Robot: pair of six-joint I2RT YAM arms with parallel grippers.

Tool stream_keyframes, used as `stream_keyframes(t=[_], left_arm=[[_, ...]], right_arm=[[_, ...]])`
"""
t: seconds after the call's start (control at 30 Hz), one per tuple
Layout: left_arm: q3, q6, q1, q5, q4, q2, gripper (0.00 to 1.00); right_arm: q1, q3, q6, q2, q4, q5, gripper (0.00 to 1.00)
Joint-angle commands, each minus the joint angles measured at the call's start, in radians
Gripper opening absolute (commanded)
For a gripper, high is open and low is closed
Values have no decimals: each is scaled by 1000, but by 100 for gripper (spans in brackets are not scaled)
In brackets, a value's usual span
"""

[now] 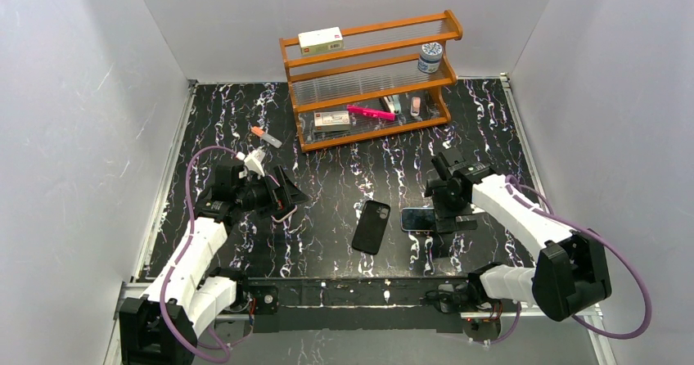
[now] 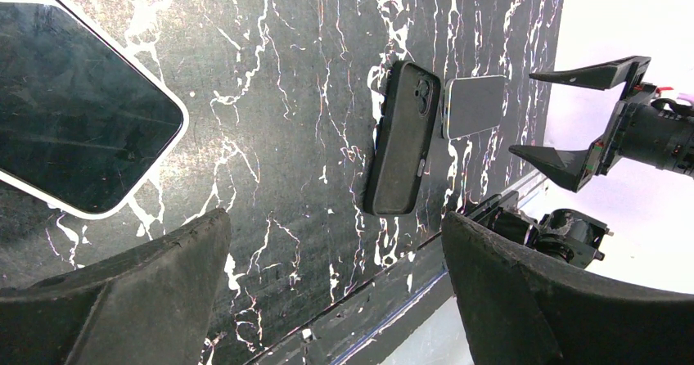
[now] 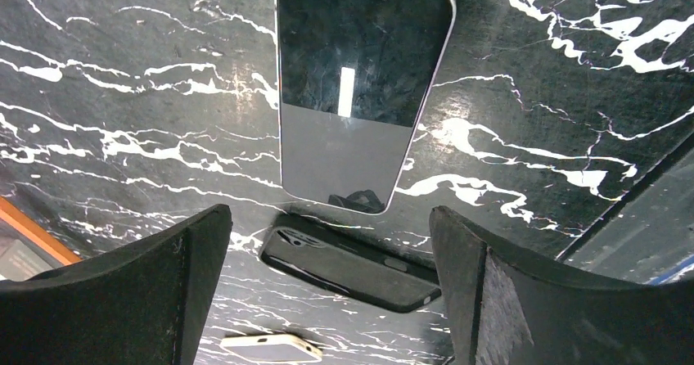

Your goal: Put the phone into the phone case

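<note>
Marbled black table (image 1: 344,168), phone case (image 1: 371,226) beside phone (image 1: 417,218), right gripper (image 2: 524,113) spread wide

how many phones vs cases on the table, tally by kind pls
phones: 2 (right phone, left phone)
case: 1
total: 3

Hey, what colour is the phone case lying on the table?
Matte black. The phone case shows most clearly in the left wrist view.
</note>
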Motion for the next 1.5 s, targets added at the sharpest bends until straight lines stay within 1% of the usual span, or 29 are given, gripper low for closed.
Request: stream_keyframes(t=[0.0,0.17,0.37,0.6,0.73,0.87,1.13,1.33,1.47], left_arm=[[35,12,-6,18,-16,-17,98],[34,12,-6,16,-16,-22,98],[35,14,-6,15,-16,-22,98],[35,13,-8,10,-17,-22,98],[35,12,-8,8,-18,-24,98],[35,12,-8,7,-19,-21,98],[35,12,-8,11,-20,-28,98],[36,14,-8,10,-19,-28,98],[36,15,-9,13,-19,-28,98]], right_arm=[[-15,-38,107,-3,16,25,99],[-36,-57,131,20,62,36,99],[-63,-48,104,107,109,5,99],[-89,-62,87,163,150,-14,99],[-103,-72,75,189,168,-45,99],[-112,-83,61,223,191,-93,97],[-113,-20,10,307,107,-103,96],[-113,-14,14,296,59,-117,97],[-113,-33,34,278,56,-65,98]])
